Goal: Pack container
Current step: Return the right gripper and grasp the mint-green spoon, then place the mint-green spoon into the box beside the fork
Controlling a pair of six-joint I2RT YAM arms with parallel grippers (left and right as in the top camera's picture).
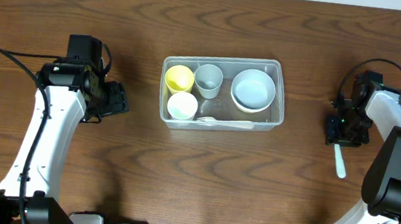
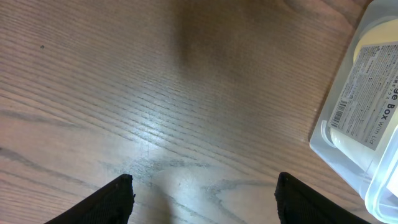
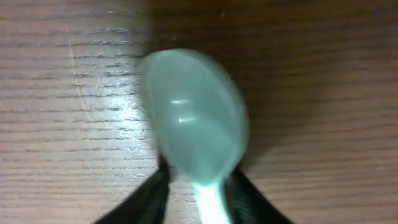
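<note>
The clear container (image 1: 280, 98) sits at the table's middle. It holds a yellow cup (image 1: 179, 77), a white cup (image 1: 182, 105), a grey cup (image 1: 208, 78), a grey-blue bowl (image 1: 253, 89) and a white spoon (image 1: 223, 120). Its labelled corner shows in the left wrist view (image 2: 367, 99). My left gripper (image 1: 116, 99) is open and empty over bare wood left of the container (image 2: 204, 186). My right gripper (image 1: 340, 133) is right of the container, closing on the neck of a pale green spoon (image 3: 196, 115). The spoon's handle sticks out toward the front edge (image 1: 340, 164).
The wooden table (image 1: 201, 179) stretches around the container. A black cable (image 1: 12, 59) trails from the left arm at the far left.
</note>
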